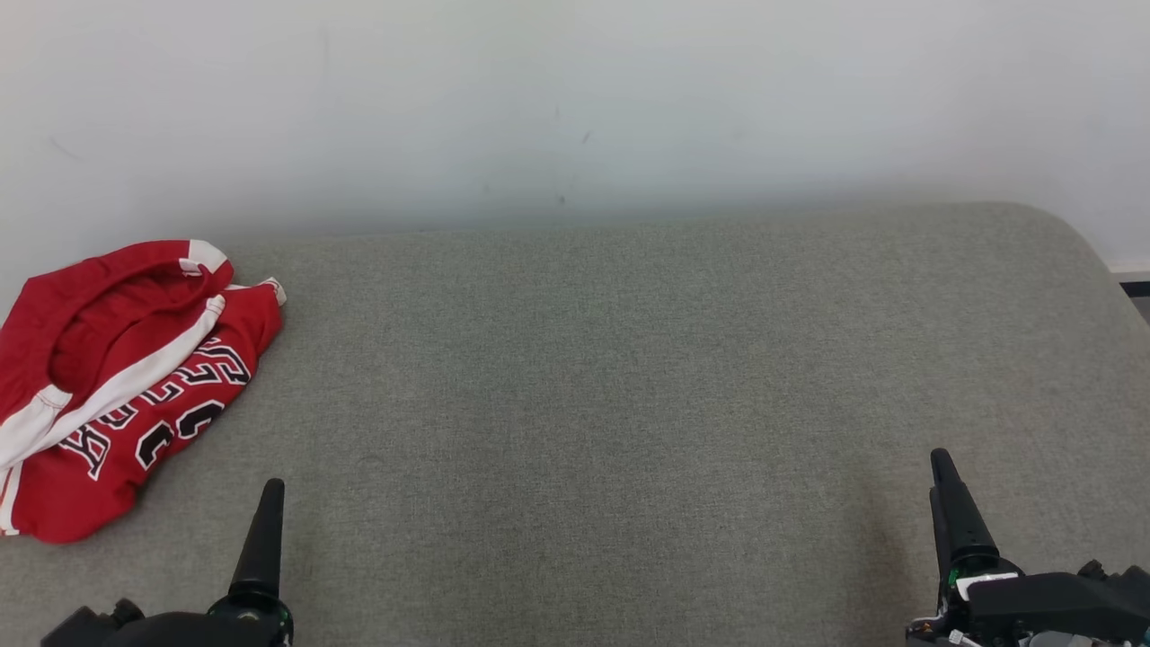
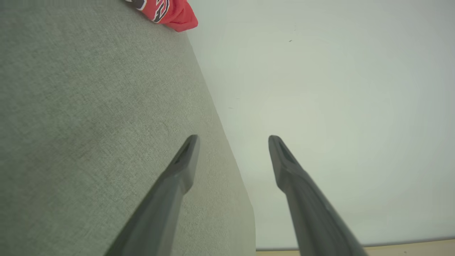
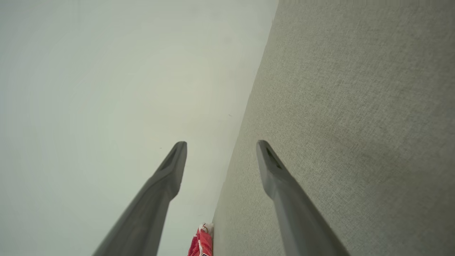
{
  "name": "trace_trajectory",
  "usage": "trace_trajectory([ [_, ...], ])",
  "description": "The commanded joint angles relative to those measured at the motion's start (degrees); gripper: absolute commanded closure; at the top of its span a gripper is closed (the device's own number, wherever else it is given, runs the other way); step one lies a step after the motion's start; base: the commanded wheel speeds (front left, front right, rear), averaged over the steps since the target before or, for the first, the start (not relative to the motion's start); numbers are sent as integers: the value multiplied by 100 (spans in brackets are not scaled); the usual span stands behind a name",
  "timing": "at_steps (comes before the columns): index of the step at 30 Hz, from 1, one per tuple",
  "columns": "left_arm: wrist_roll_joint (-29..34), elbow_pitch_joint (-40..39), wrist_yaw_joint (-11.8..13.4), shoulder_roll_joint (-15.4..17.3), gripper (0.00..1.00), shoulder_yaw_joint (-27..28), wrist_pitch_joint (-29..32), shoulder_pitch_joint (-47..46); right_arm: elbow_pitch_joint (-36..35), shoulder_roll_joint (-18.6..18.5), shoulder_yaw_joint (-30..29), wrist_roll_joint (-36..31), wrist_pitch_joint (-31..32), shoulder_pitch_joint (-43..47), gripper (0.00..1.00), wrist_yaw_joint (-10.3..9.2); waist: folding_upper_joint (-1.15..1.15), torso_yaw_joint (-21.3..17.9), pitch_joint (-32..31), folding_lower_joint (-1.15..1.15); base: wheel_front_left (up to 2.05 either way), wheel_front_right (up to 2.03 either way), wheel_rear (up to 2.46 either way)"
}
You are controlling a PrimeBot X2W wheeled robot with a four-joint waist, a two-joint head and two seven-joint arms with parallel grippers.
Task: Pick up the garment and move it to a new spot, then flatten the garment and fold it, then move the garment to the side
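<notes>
The garment (image 1: 126, 377) is a red jersey with white trim and black lettering, lying crumpled at the far left of the grey fabric surface (image 1: 629, 404). A corner of the garment (image 2: 167, 12) shows at the top of the left wrist view, and a sliver of the garment (image 3: 202, 243) at the bottom of the right wrist view. My left gripper (image 2: 233, 140) is open and empty, low at the front left, right of and nearer than the garment. My right gripper (image 3: 221, 145) is open and empty at the front right, far from the garment. In the head view one left finger (image 1: 263, 539) and one right finger (image 1: 957, 517) point up.
A plain white wall (image 1: 575, 99) stands behind the surface. The surface rounds off at its back right corner (image 1: 1069, 234), with a strip of floor (image 1: 1134, 289) beyond.
</notes>
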Motion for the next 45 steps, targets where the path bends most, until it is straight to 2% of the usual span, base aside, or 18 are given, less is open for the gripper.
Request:
trace_trajectory([
  [1,322,-151,22,33,0,-20,-61,-100,-144,-59,41,-252,-56,-76,0,-2,0,2,2,0,0,0,0],
  [11,1705,-354,214,44,0,-186,-289,-40,-332,-120,205,-1410,-284,-38,0,-3,0,28,17,0,0,0,0],
  [23,2991,-521,370,141,0,-325,-535,5,-437,-183,387,-2700,-528,-16,0,-4,0,64,40,0,0,0,0],
  [35,3930,-622,509,228,0,-482,-748,43,-387,-211,534,-3876,-742,-8,0,-5,0,91,66,0,0,0,0],
  [45,4540,-704,609,310,0,-578,-894,90,-415,-207,609,-4545,-892,24,0,-6,0,106,68,0,0,0,0],
])
